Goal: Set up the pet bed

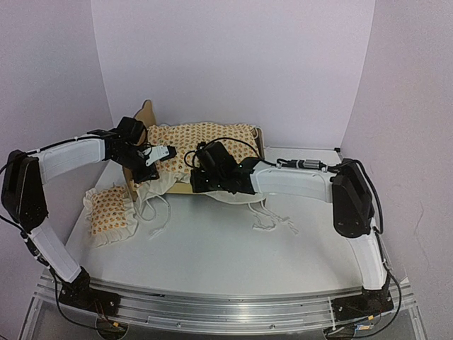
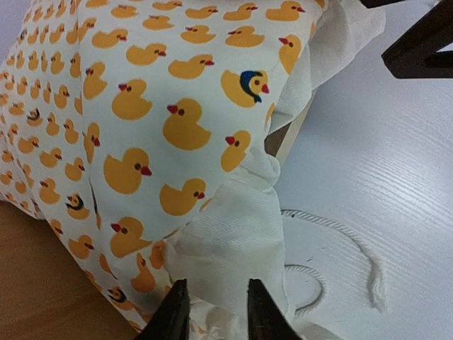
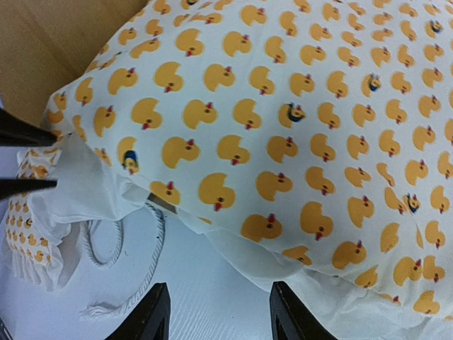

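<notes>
At bed frame [image 1: 147, 113] corner, left gripper [image 2: 216, 289] open at ruffle [image 2: 226, 234] of bedding [image 2: 141, 127]; right gripper [image 3: 219, 287] spread, empty. Pull ruffle down evenly, don't drag bedding off.

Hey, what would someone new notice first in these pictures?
Yellow-duck bedding is heaped over the wooden bed frame at the back of the table. The left gripper is open at its white ruffle, while the right gripper hangs open over its near edge. A matching pillow lies on the table, left of the bed.
</notes>
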Robot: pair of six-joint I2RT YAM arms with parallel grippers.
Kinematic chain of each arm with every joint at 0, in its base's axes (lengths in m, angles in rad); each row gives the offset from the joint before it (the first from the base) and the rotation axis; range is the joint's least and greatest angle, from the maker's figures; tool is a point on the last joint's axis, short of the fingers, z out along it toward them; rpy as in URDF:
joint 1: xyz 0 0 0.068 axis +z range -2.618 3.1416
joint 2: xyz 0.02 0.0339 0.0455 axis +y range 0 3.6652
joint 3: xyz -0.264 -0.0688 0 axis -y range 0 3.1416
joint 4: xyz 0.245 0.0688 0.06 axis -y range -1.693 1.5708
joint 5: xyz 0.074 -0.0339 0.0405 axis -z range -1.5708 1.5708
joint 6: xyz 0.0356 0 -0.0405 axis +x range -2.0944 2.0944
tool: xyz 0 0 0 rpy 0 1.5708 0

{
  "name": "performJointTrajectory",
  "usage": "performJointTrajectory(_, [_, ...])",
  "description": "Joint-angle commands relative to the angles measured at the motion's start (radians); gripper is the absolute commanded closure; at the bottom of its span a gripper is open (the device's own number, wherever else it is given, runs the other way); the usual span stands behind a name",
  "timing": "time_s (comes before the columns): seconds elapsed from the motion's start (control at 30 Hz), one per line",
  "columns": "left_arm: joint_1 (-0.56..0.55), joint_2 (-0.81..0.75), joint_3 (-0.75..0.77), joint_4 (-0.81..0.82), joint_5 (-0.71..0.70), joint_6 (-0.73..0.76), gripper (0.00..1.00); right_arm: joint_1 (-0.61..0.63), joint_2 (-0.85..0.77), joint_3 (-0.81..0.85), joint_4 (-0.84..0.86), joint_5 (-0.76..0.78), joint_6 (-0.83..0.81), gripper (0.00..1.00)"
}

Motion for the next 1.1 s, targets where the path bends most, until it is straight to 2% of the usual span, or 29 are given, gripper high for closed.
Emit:
performJointTrajectory(0.0, [-0.002, -0.058, -0.030, -0.047, 0.011, -0.355, 0.62, -0.008, 0.004, 0.007, -0.066, 0.169, 0.159, 0.51])
performJointTrajectory(0.07, [-0.001, -0.083, -0.069, -0.022, 0.018, -0.479, 0.53, -0.009, 0.024, 0.015, -0.070, 0.172, 0.176, 0.49])
performJointTrajectory(0.17, [-0.001, -0.092, -0.121, 0.023, 0.019, -0.629, 0.45, -0.011, 0.075, 0.068, -0.072, 0.168, 0.174, 0.47])
performJointTrajectory(0.3, [0.003, -0.029, -0.111, 0.016, 0.018, -0.674, 0.45, -0.018, 0.127, 0.128, -0.088, 0.189, 0.167, 0.47])
performJointTrajectory(0.5, [0.032, 0.021, -0.108, 0.060, -0.010, -0.660, 0.48, -0.022, 0.162, 0.171, -0.094, 0.229, 0.137, 0.52])
performJointTrajectory(0.57, [0.035, 0.032, -0.105, 0.075, -0.011, -0.651, 0.52, -0.027, 0.181, 0.186, -0.094, 0.218, 0.131, 0.57])
performJointTrajectory(0.6, [0.035, 0.040, -0.102, 0.083, -0.007, -0.650, 0.55, -0.029, 0.189, 0.192, -0.094, 0.211, 0.129, 0.63])
performJointTrajectory(0.67, [0.036, 0.056, -0.091, 0.094, 0.012, -0.652, 0.68, -0.031, 0.192, 0.191, -0.094, 0.208, 0.124, 0.79])
performJointTrajectory(0.73, [0.038, 0.068, -0.081, 0.098, 0.025, -0.654, 0.88, -0.033, 0.180, 0.187, -0.094, 0.207, 0.111, 0.93])
performJointTrajectory(0.8, [0.045, 0.069, -0.074, 0.101, 0.043, -0.651, 1.00, -0.035, 0.167, 0.190, -0.094, 0.208, 0.085, 1.00])
performJointTrajectory(0.93, [0.075, 0.054, -0.022, 0.060, 0.060, -0.611, 1.00, -0.050, 0.116, 0.207, -0.093, 0.154, 0.017, 1.00])
performJointTrajectory(1.07, [0.128, 0.008, 0.106, -0.035, 0.090, -0.530, 1.00, -0.077, 0.033, 0.208, -0.088, -0.029, -0.074, 1.00])
